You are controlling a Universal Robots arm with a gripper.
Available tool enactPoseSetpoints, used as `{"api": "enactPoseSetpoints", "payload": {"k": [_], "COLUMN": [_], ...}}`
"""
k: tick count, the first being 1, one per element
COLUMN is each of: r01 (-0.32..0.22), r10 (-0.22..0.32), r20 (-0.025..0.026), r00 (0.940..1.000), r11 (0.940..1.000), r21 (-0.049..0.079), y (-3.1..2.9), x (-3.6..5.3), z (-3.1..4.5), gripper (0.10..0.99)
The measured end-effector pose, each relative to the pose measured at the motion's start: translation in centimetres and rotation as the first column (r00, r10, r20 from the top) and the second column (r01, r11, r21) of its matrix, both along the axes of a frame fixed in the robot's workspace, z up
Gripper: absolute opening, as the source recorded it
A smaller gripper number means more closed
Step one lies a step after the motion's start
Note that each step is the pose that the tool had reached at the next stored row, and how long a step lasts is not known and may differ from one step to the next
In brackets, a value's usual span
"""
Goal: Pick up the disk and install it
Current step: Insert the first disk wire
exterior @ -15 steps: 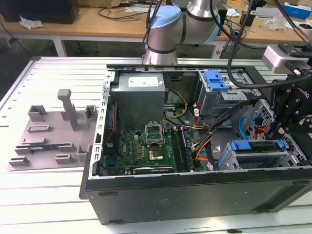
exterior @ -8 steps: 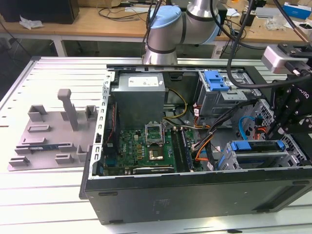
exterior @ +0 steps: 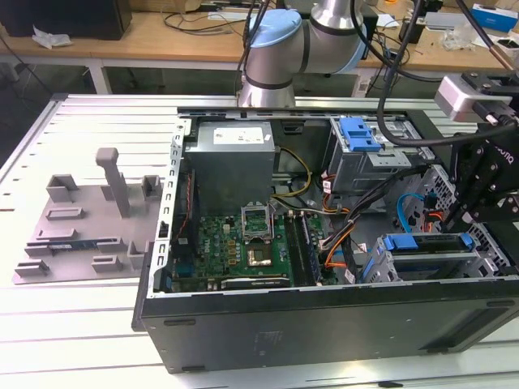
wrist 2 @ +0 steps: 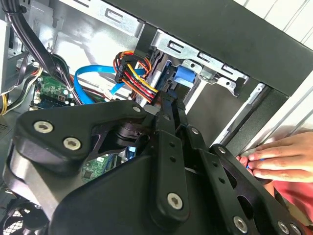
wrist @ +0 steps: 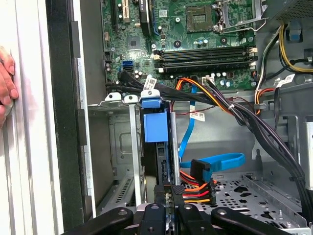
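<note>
**One Disk Seated in the Drive Cage**

One disk (wrist: 156, 147) stands on edge in the drive cage (wrist: 129, 147) of the open case (exterior: 324, 324), blue frame outward. The tool (wrist: 168, 198) sits at the disk's rear edge, beside the power connector (wrist: 195, 188); it is open only slightly. A hand (wrist 2: 281, 156) rests on the counter (exterior: 73, 324) outside the case.

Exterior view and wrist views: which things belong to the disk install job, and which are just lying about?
Job in hand:
disk, standing in the drive cage
tool, at the disk's near end

Just lying about:
grey fixture plate, beside the case
motherboard
power supply
blue latch
a person's hand, resting outside the case wall
</note>
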State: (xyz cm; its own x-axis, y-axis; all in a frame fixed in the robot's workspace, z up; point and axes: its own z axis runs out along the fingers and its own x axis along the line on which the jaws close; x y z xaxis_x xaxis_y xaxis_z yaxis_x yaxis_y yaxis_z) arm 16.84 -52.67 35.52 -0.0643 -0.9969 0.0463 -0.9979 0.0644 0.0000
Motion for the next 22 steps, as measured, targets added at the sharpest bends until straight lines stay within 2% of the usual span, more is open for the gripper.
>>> {"api": "enactPoseSetpoints", "payload": {"k": [22], "r01": [0.000], "r10": [0.000], "r20": [0.0000], "r00": [1.0000], "r11": [1.0000], "r21": [0.000], "y": [0.00], "x": [0.05], "z": [-0.49], "gripper": [0.165]}}
